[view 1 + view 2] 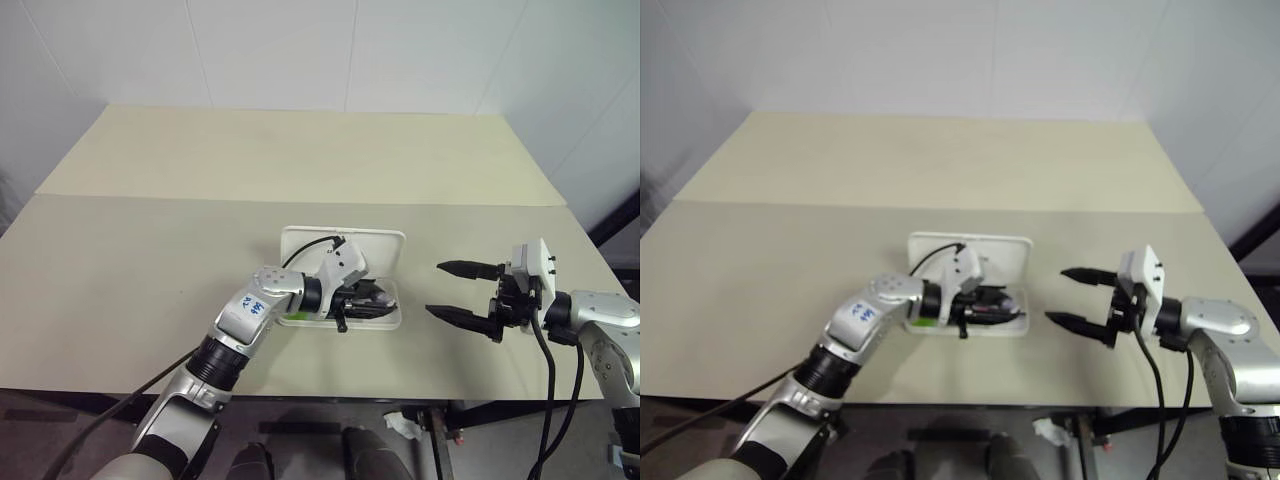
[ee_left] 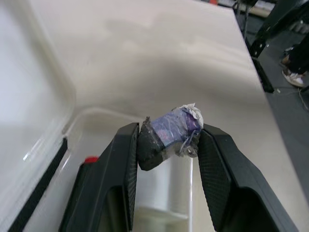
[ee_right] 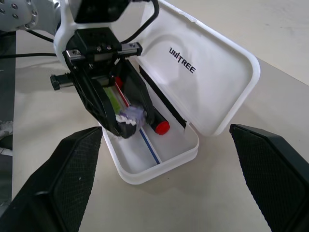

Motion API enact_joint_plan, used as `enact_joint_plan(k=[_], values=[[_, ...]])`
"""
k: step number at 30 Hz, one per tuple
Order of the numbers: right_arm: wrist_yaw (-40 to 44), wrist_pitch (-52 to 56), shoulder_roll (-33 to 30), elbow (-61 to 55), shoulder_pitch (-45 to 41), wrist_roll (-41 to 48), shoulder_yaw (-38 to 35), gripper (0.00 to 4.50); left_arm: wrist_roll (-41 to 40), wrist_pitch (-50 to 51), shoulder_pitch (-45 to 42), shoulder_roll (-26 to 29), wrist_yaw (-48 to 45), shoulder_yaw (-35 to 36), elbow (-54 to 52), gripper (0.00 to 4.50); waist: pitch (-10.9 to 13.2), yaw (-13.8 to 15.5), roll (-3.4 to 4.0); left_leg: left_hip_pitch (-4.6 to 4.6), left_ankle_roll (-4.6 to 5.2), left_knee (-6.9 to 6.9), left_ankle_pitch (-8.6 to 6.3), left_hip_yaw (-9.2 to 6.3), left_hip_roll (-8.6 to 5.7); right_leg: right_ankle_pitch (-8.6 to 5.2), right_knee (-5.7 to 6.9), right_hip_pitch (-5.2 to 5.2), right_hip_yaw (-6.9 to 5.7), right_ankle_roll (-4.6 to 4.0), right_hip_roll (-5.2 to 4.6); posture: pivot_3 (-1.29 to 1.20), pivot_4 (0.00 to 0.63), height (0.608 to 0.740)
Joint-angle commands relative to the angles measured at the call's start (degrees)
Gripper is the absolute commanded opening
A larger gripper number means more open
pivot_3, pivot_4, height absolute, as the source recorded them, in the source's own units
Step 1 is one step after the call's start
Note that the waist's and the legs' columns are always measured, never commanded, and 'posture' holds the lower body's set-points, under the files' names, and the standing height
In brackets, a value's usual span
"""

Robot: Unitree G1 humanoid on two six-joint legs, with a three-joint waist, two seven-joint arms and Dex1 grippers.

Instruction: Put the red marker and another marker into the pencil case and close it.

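While the left tool (image 3: 126,121) clamps a purple-grey taped lump, the red marker (image 3: 155,123) lies just beside it.

My left fingers (image 3: 126,126) and wrist cover most of the inside of the pencil case (image 3: 212,92), so of the red marker (image 3: 159,126) I see just its red end and a bit of black barrel. A flat light-green thing (image 3: 112,96) shows behind my fingers. What I pinch is a small purple-grey taped lump (image 2: 170,133); what it is I cannot tell. The desk's (image 1: 300,150) near edge is cut off by my arms.
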Motion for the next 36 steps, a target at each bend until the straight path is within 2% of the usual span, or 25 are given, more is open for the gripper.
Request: enact_joint_plan(k=[1, 3, 12, 28, 36], values=[[-0.3, -0.2, -1.1, -1.8, 0.2, 1.0, -2.2, 4.50, 0.1, -0.9, -0.6, -0.8, -0.2, 0.1, 0.3, 1.53, 0.0, 0.0, 0.00, 0.00, 0.00, -0.01, 0.00, 0.00, 0.00, 0.00, -0.02, 0.01, 0.00, 0.00, 0.00, 0.00, 0.150, 0.740], [-0.3, -0.3, -1.1, -1.9, 0.3, 1.0, -2.2, 4.50, 0.0, -0.5, -0.7, -0.8, -0.4, 0.0, 0.3, 1.53, 0.0, 0.0, 0.00, -0.01, 0.00, -0.02, 0.00, 0.01, 0.00, 0.01, -0.06, 0.01, 0.01, 0.01, 0.00, 0.00, 0.150, 0.740], [-0.6, -0.4, -1.1, -1.8, 0.2, 0.9, -2.1, 4.50, -0.5, 0.1, -0.5, -0.8, -0.7, 0.0, -0.4, 4.43, 0.0, 0.0, 0.00, -0.01, 0.00, -0.03, 0.00, 0.01, 0.00, 0.01, -0.13, 0.03, 0.01, 0.01, 0.00, 0.00, 0.150, 0.740], [-0.9, -1.0, -0.3, -1.2, -0.3, 0.6, -1.5, 4.50, 1.1, 0.3, -2.6, -0.7, 4.1, 2.8, 2.0, 4.47, 0.0, 0.0, 0.00, -0.01, 0.00, -0.03, 0.00, 0.01, 0.00, 0.02, -0.15, 0.05, 0.03, 0.03, 0.00, 0.00, 0.150, 0.740], [-1.0, -1.3, 0.1, -0.7, -0.7, 0.5, -1.0, 4.50, 3.6, -1.0, -3.6, -0.4, 3.1, 0.2, 4.7, 4.47, 0.0, 0.0, 0.00, 0.00, 0.00, -0.04, 0.00, 0.00, -0.01, 0.02, -0.22, 0.10, 0.03, 0.02, 0.00, 0.00, 0.150, 0.740]])
